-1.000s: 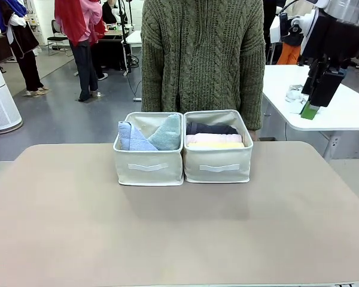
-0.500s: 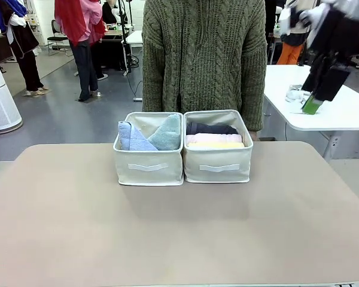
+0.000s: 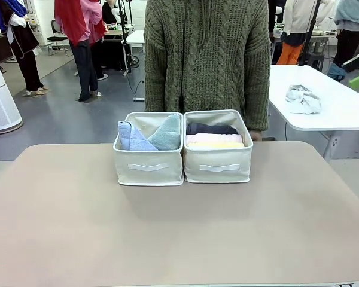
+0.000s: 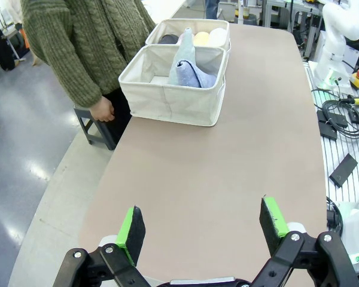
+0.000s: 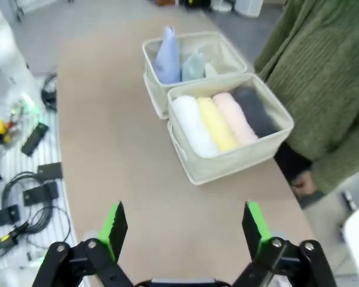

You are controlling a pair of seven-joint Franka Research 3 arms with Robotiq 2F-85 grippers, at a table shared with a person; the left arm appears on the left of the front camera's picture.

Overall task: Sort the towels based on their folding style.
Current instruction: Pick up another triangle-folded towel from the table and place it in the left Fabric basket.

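Two cream fabric bins stand side by side at the table's far middle. The left bin (image 3: 148, 167) holds the light blue towel (image 3: 130, 137) and the grey-teal towel (image 3: 167, 133), both cone-like. In the right bin (image 3: 218, 168) lie the rolled towels: white (image 5: 191, 127), yellow (image 5: 218, 122), pink (image 5: 236, 116) and dark grey (image 5: 257, 110). My left gripper (image 4: 203, 224) hangs open over the bare table, well short of the bins. My right gripper (image 5: 184, 224) is open too, high above the table, well short of the bin of rolls. Nothing sits between either pair of fingers.
A person in a green knit sweater (image 3: 206, 54) stands right behind the bins, one hand (image 4: 102, 109) at the table's edge. A crumpled grey-white cloth (image 3: 302, 98) lies on the white side table (image 3: 341, 113) at the right. Cables and parts lie on the slotted metal frame beside the table.
My right arm, which hung in front of the white side table, has swung off to the picture's right edge. The bins and towels have not moved.
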